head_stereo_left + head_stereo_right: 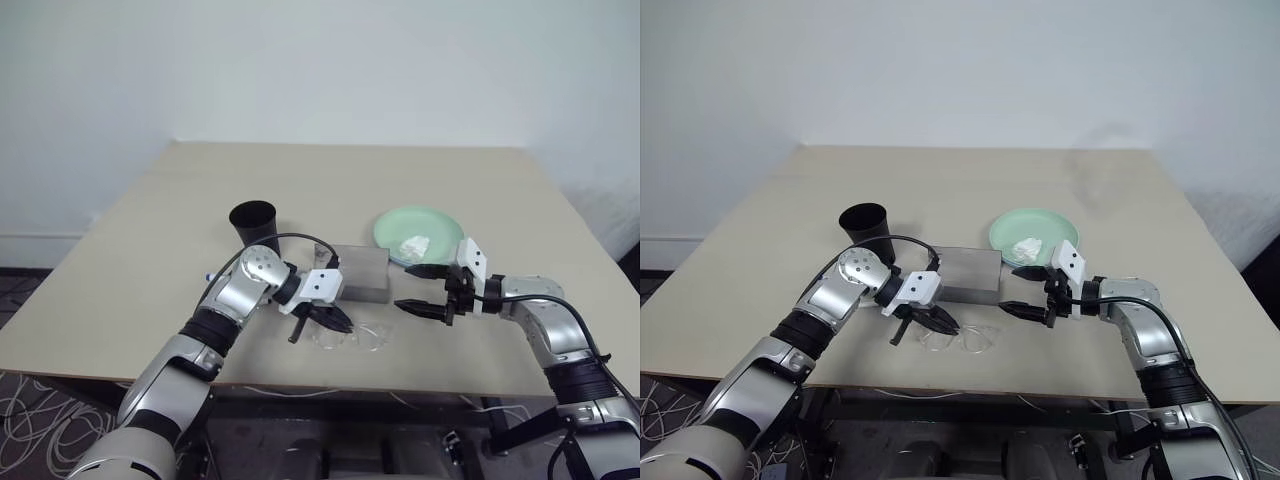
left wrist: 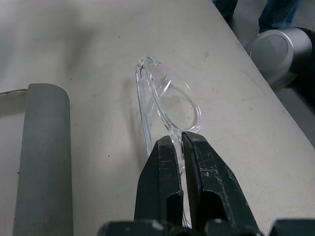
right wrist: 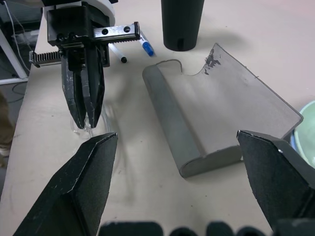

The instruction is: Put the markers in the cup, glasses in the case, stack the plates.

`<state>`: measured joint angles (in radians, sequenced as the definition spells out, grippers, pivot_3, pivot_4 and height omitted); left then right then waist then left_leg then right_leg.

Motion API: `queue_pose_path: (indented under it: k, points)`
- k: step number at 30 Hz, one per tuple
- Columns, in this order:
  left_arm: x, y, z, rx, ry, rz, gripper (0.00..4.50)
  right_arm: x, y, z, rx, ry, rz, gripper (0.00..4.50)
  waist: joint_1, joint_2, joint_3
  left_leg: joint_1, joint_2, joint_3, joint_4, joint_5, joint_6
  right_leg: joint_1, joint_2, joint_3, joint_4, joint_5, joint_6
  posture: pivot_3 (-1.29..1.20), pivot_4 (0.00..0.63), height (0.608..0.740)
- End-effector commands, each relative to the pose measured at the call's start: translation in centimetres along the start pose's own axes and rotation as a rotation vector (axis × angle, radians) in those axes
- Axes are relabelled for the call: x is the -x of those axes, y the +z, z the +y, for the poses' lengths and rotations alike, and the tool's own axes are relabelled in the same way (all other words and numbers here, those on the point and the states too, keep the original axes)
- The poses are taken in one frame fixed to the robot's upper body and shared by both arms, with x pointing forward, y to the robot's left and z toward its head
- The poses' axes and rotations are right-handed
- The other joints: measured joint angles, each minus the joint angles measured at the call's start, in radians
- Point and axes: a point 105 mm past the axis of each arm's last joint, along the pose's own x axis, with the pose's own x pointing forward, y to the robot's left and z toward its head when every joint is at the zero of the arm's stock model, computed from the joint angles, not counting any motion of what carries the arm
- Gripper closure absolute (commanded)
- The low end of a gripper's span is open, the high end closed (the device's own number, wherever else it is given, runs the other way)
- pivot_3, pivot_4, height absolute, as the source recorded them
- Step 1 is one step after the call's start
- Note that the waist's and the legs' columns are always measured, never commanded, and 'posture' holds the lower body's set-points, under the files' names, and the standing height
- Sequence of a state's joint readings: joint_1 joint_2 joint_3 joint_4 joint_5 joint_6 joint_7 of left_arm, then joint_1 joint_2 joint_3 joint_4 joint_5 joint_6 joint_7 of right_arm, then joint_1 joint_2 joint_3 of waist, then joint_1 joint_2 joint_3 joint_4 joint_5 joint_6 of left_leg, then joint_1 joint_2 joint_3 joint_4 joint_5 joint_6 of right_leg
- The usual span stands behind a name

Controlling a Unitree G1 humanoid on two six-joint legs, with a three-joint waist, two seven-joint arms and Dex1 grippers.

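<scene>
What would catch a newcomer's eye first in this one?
The left gripper, shut on the clear glasses near the table's front edge, draws the eye first. Just behind them lies the grey case, with the black cup beyond it to the left and the mint green plate to the right. The right gripper hangs open beside the glasses.

cup (image 1: 254,224): black | case (image 1: 361,275): grey | plate (image 1: 418,235): mint green | glasses (image 2: 167,105): clear
</scene>
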<state>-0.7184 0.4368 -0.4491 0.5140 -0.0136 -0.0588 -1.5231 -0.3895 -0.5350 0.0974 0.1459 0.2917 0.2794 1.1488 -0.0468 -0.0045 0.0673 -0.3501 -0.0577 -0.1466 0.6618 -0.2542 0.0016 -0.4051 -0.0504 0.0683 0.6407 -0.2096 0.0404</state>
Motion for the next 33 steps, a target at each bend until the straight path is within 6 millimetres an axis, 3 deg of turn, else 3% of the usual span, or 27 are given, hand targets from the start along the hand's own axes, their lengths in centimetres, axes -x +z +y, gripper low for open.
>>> queue_pose_path:
  k: [1,9,13,24,33]
  points:
    - [0.8,1.5,0.6,-0.024,0.028,-0.041,4.46,0.2,1.4,-0.7,0.059,-0.017,-0.022,0.28,0.0,0.0,0.0,0.0,0.0,0.0,0.0,0.0,0.0,0.0,0.0,0.0,0.0,0.0,0.0,0.0,0.0,0.737]
    - [3.4,4.8,1.7,-0.023,0.077,-0.168,4.46,0.3,1.3,-1.3,0.067,-0.025,-0.015,0.28,-0.001,0.0,0.0,-0.002,0.0,0.0,-0.001,0.0,0.0,-0.002,0.0,0.0,0.0,0.0,0.0,0.0,0.0,0.737]
    - [4.7,5.3,3.1,-0.069,0.16,-0.153,4.46,0.3,1.3,-1.3,0.069,-0.025,-0.014,0.28,-0.001,0.0,0.0,-0.002,0.0,-0.001,-0.001,0.0,0.0,-0.002,0.0,0.0,0.0,0.0,0.0,0.0,0.0,0.737]
    - [6.6,3.3,7.7,-0.195,0.349,0.07,4.46,-0.1,1.4,-1.3,0.073,-0.021,-0.023,0.28,0.0,0.0,0.0,-0.003,-0.001,-0.001,0.0,0.0,0.0,-0.002,0.0,0.0,0.0,0.0,0.001,0.0,0.0,0.737]
    - [5.3,2.0,8.7,-0.195,0.34,0.15,4.46,0.0,1.3,-0.8,0.071,-0.027,-0.026,0.28,0.0,0.0,0.0,-0.007,-0.002,-0.002,0.001,-0.001,0.001,-0.004,0.0,0.0,-0.001,0.002,0.004,0.0,0.0,0.737]
